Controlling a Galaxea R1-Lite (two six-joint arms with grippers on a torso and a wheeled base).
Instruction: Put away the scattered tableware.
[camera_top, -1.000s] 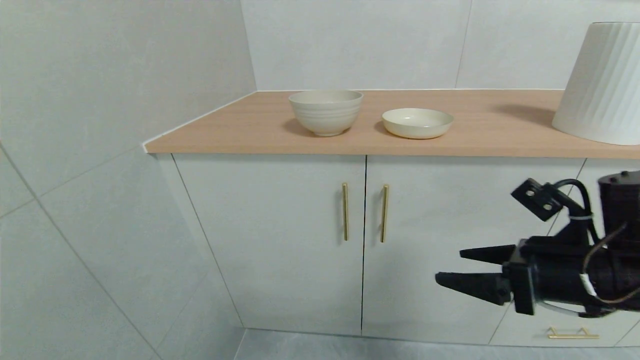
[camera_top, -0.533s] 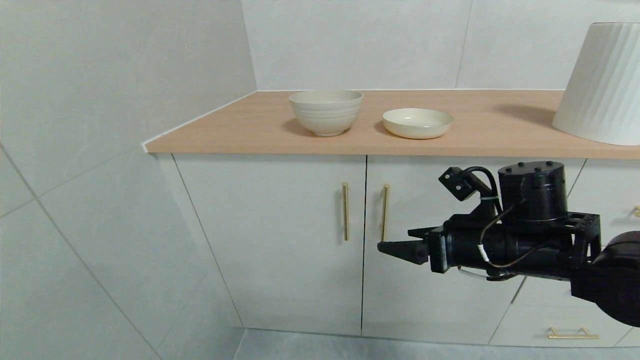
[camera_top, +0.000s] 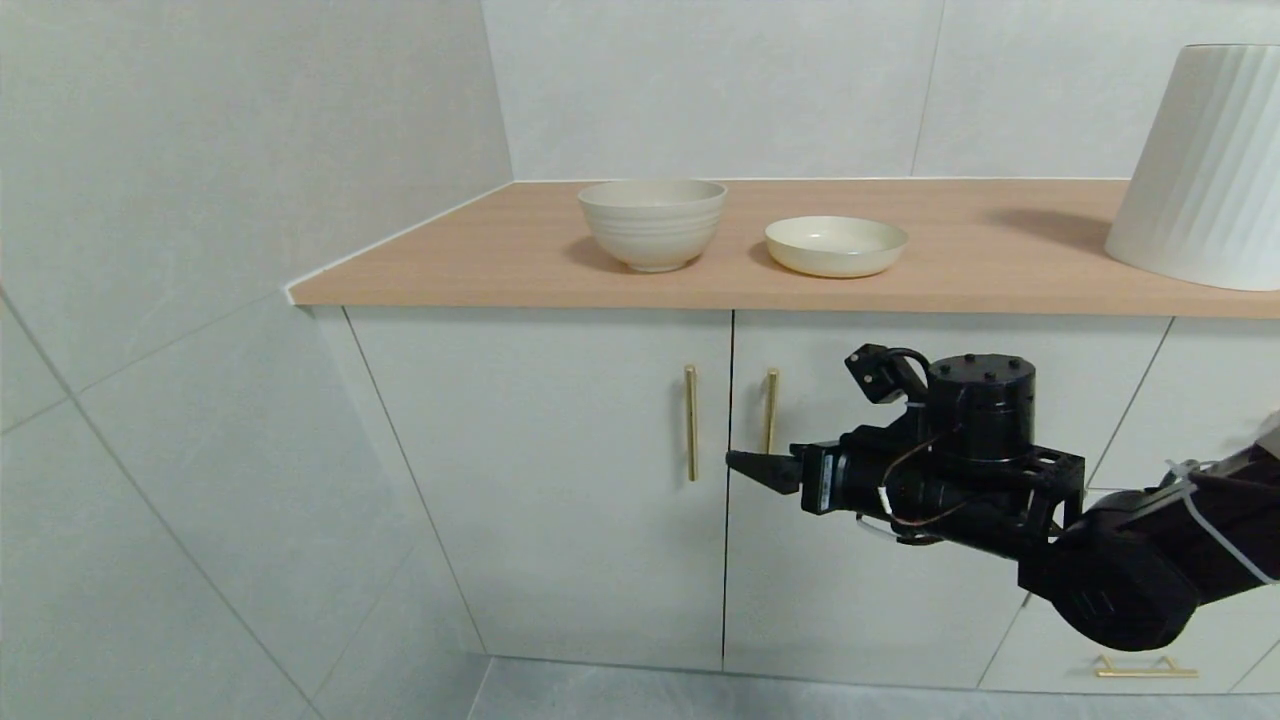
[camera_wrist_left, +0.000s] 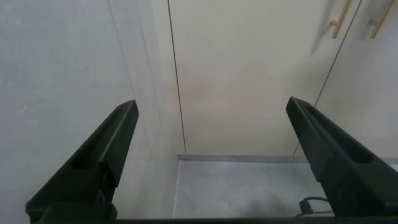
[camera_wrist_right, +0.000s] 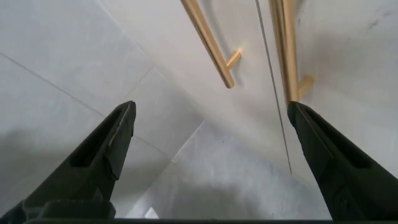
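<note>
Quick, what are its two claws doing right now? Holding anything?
Left gripper: open, holding nothing.
Right gripper: open, holding nothing.

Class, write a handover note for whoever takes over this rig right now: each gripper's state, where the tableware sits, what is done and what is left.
Right gripper: open, empty, by the right door's gold handle, not gripping it.
Left gripper: open, empty, low, facing the cabinet doors.
Deep bowl and shallow dish stand apart on the countertop.
Done: nothing stowed; both doors shut.
Left: open a door, then put away both pieces.
</note>
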